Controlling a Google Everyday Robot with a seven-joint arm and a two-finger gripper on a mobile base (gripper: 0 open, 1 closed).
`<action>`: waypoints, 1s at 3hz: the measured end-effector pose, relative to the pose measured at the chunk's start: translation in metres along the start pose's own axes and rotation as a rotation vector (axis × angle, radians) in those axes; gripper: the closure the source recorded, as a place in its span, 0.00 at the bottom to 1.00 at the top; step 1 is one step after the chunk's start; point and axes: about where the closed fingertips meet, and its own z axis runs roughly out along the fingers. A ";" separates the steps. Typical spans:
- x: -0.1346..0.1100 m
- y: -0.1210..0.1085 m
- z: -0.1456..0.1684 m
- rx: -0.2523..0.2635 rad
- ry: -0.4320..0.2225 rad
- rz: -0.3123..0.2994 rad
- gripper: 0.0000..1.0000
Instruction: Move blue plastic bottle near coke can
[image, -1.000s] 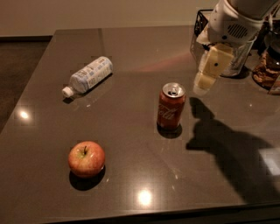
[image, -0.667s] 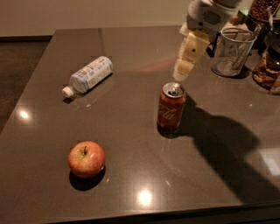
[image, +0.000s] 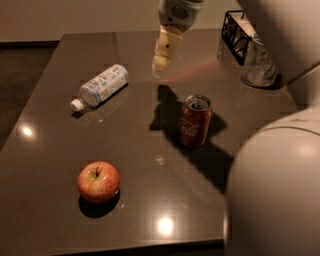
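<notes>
The gripper (image: 159, 71), empty, whether open or closed not to be told, is hung over the table (image: 50, 175) behind the can (image: 195, 122); the bottle (image: 101, 86), laid sideways at left, could be rolled away if nudged off-centre.

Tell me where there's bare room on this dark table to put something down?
Bare: the stretch between the lying clear blue-labelled plastic bottle and the red aluminium coke can, below the robot's cream hand hovering above; also the front, between the round red-yellow apple and the can. Crowded: back right corner, with a clear glass vessel and black wire basket.
</notes>
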 end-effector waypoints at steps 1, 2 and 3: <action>-0.036 -0.013 0.034 -0.008 0.047 -0.102 0.00; -0.059 -0.020 0.060 -0.006 0.102 -0.239 0.00; -0.077 -0.017 0.087 -0.033 0.176 -0.425 0.00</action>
